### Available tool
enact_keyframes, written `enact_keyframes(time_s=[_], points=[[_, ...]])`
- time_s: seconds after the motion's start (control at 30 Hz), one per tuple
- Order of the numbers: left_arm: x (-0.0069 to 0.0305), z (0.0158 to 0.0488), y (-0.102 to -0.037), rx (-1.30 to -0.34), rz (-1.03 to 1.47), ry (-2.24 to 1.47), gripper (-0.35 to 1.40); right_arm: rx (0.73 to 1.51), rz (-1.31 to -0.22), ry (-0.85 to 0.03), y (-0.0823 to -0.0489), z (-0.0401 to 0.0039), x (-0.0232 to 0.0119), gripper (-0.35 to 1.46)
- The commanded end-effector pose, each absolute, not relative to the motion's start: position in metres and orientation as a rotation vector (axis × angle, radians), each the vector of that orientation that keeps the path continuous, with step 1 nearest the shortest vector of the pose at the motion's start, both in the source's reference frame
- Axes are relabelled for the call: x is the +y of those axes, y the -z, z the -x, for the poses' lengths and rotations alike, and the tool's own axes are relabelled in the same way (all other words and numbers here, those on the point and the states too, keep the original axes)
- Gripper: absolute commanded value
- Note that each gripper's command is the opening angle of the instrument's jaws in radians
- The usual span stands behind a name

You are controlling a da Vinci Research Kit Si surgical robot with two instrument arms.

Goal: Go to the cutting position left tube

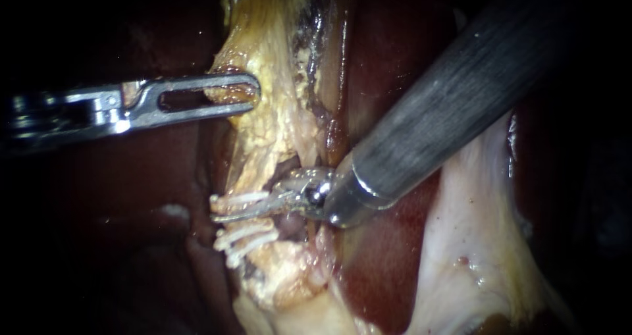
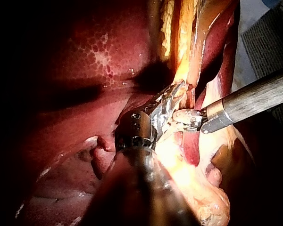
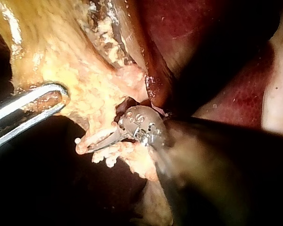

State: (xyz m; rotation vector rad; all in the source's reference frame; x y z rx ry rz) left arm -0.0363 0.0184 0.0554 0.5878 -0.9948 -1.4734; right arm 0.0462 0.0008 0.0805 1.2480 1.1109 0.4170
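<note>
Dark red liver (image 1: 388, 256) lies behind. Your left instrument (image 1: 245, 95) pinches yellow tissue (image 1: 276, 118). Your right instrument's (image 1: 227, 214) jaws, spread, reach the tube (image 1: 263, 218) between clips (image 1: 240, 198); next, line up gently.

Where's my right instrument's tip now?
Endoscope view, lower centre-left: the right instrument tip lies at the tube between the white clips, below the left instrument gripping yellow tissue.

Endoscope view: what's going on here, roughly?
The left instrument grips the yellow fatty tissue, with its jaws shut on it. The right instrument reaches in from the upper right. Its thin tip lies across the clipped tube, in the gap between the white clips. The tube looks uncut so far.
</note>
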Motion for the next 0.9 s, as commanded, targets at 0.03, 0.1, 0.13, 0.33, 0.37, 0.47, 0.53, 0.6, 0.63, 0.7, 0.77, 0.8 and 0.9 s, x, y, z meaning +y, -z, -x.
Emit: enact_keyframes(time_s=[0.03,0.1,0.13,0.33,0.37,0.47,0.53,0.6,0.63,0.7,0.77,0.8,0.9], points=[[0.0185,0.0363,-0.0554,-0.995,-0.588,1.473,-0.35,1.111,-1.248,-0.416,-0.0805,-0.0462,0.0008,-0.35],[0.0185,0.0363,-0.0554,-0.995,-0.588,1.473,-0.35,1.111,-1.248,-0.416,-0.0805,-0.0462,0.0008,-0.35],[0.0185,0.0363,-0.0554,-0.995,-0.588,1.473,-0.35,1.111,-1.248,-0.416,-0.0805,-0.0462,0.0008,-0.35],[0.0185,0.0363,-0.0554,-0.995,-0.588,1.473,-0.35,1.111,-1.248,-0.415,-0.0806,-0.0462,0.0008,-0.35],[0.0185,0.0363,-0.0554,-0.995,-0.588,1.473,-0.35,1.111,-1.248,-0.415,-0.0806,-0.0463,0.0008,-0.35],[0.0185,0.0363,-0.0554,-0.995,-0.588,1.473,-0.35,1.111,-1.248,-0.415,-0.0806,-0.0463,0.0008,-0.35],[0.0185,0.0363,-0.0554,-0.995,-0.589,1.473,-0.35,1.111,-1.247,-0.416,-0.0806,-0.0464,0.0008,-0.35],[0.0185,0.0363,-0.0554,-0.995,-0.589,1.473,-0.35,1.109,-1.248,-0.423,-0.0806,-0.0464,0.0008,-0.35],[0.0185,0.0363,-0.0554,-0.995,-0.589,1.473,-0.35,1.109,-1.248,-0.423,-0.0806,-0.0465,0.0008,-0.35],[0.0185,0.0363,-0.0554,-0.995,-0.589,1.473,-0.35,1.109,-1.248,-0.423,-0.0807,-0.0465,0.0008,-0.35],[0.0185,0.0363,-0.0554,-0.995,-0.589,1.473,-0.35,1.105,-1.251,-0.429,-0.0807,-0.0466,0.0008,-0.35],[0.0185,0.0363,-0.0554,-0.994,-0.589,1.473,-0.35,1.105,-1.250,-0.429,-0.0807,-0.0467,0.0008,-0.35],[0.0186,0.0363,-0.0553,-0.994,-0.589,1.473,-0.35,1.105,-1.251,-0.427,-0.0809,-0.0470,0.0008,-0.35]])
